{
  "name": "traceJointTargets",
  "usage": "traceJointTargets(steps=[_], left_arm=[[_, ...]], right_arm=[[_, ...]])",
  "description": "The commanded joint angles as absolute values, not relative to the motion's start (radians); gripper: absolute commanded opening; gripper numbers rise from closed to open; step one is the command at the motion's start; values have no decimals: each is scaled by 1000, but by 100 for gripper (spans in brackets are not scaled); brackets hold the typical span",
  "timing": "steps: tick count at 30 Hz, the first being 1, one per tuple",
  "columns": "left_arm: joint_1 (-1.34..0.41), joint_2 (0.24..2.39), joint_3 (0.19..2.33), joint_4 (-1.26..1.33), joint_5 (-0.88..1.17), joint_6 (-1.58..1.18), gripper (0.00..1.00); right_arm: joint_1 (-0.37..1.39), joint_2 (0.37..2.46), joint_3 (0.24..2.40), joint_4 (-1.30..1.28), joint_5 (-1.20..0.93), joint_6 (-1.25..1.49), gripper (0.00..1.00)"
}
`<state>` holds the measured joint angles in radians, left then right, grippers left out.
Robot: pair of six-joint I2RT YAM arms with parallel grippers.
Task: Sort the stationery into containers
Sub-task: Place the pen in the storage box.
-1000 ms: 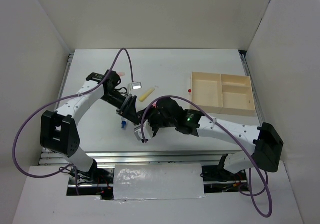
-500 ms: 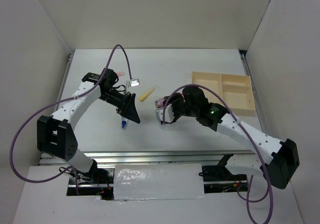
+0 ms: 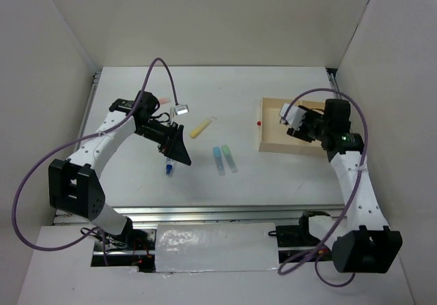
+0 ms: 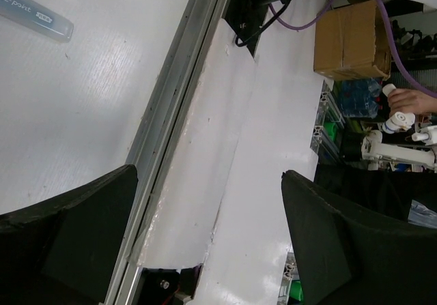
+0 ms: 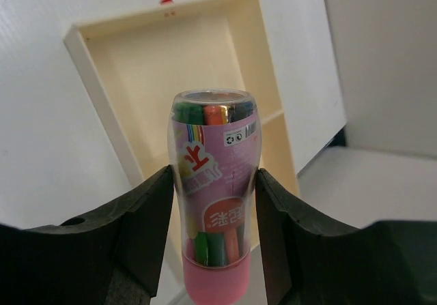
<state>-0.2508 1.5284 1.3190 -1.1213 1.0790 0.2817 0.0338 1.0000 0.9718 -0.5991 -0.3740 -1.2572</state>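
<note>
So, short blue-and-white marker stick (image 3: 168, 169): lay flat on white table (image 3: 273, 175), closest to arm bases, left of centre.
Pale pair: light blue stick (image 3: 218, 158) & light green stick (image 3: 231, 158) lay side by side mid-table, apart from both arms.
L gripper (image 4: 209, 182): jaws spread wide, nothing betw. them.
Yellow marker stick (image 3: 200, 127): lay alone, further back.
R gripper (image 5: 213, 175): clamped on clear pink tube of coloured pens (image 5: 213, 202), held above large compartment of flat pale wooden tray (image 5: 171, 66).
</note>
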Motion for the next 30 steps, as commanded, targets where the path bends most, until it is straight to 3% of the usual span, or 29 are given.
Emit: traceJointTargets(steps=[1,8,16,30], left_arm=[[-245,1542,1345,-1127,1129,291,99],[-242,1545,1335,-1117,1123,287,99],[-227,1545,1322,-1106,1115,278,99],[-216,1591,1333,-1101,1127,267,99]], right_arm=[[-125,1067,1089,-650,-507,-1134,0],[-245,1104,1008,-636,-543,-1321,0],[-258,1298,1166,-759,-566,-1287,0],[-230,1488,1293,-847,-249,-1046,0]])
